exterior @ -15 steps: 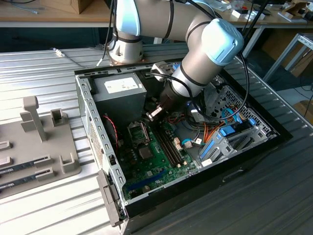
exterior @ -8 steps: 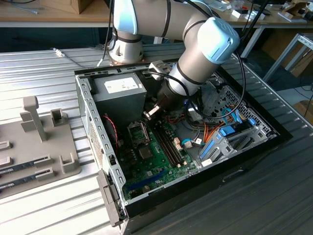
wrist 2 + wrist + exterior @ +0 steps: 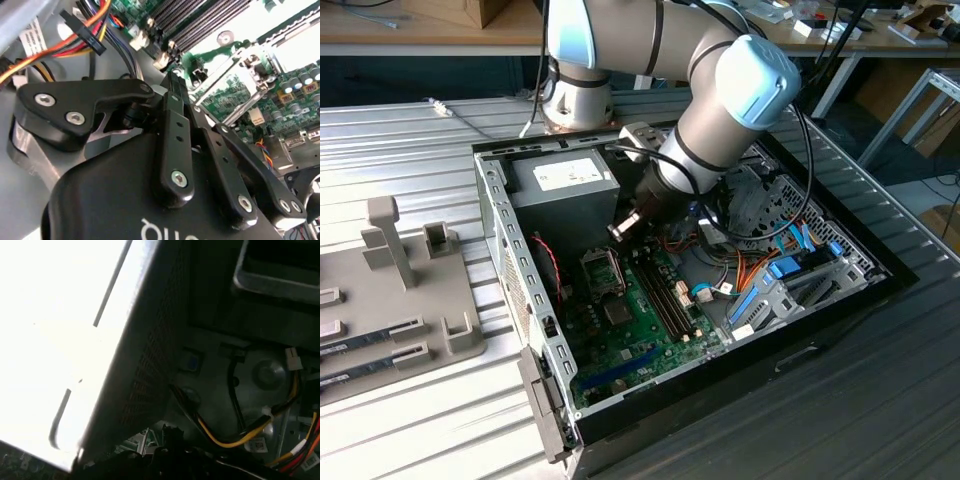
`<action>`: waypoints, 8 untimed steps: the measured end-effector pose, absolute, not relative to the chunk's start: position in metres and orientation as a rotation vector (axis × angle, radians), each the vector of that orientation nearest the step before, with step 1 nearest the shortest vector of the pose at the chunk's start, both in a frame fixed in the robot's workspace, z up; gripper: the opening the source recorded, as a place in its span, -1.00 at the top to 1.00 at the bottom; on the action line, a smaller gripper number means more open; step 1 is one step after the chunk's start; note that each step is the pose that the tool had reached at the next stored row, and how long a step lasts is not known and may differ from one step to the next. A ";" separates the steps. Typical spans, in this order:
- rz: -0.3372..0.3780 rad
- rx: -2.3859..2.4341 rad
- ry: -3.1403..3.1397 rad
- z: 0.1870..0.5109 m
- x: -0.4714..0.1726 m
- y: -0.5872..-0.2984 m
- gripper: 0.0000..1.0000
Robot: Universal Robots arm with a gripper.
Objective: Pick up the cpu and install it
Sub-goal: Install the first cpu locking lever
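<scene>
In the exterior view my gripper [image 3: 623, 224] hangs tilted inside the open computer case, just above the motherboard's cpu socket [image 3: 600, 268]. No cpu shows at its fingertips, and the black fingers are closed on nothing. In the second wrist view the gripper [image 3: 172, 80] has its finger bars drawn together, and the tips themselves are hidden behind them. Beyond them lies the socket [image 3: 227, 90], its metal frame open and a green patterned face showing inside.
The grey power-supply box [image 3: 565, 185] stands close behind the gripper and is the bright box [image 3: 75, 340] in the first wrist view. Memory slots [image 3: 665, 295] run beside the socket. Coloured cables [image 3: 760, 270] crowd the case's right half. A grey fixture tray [image 3: 440, 330] lies outside at the exterior view's left.
</scene>
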State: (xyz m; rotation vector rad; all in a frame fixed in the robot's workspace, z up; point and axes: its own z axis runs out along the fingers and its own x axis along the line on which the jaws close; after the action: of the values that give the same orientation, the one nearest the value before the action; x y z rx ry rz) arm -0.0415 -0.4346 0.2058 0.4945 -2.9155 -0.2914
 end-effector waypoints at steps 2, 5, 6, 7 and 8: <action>-0.291 0.495 -2.916 0.206 -0.044 -0.435 0.79; -0.291 0.495 -2.917 0.206 -0.048 -0.435 0.79; -0.291 0.495 -2.917 0.206 -0.048 -0.436 0.79; -0.291 0.495 -2.917 0.206 -0.048 -0.436 0.79; -0.291 0.495 -2.918 0.206 -0.048 -0.437 0.79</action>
State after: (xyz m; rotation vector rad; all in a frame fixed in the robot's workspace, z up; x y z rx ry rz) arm -0.0483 -0.4369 0.2057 0.4954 -2.9177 -0.2913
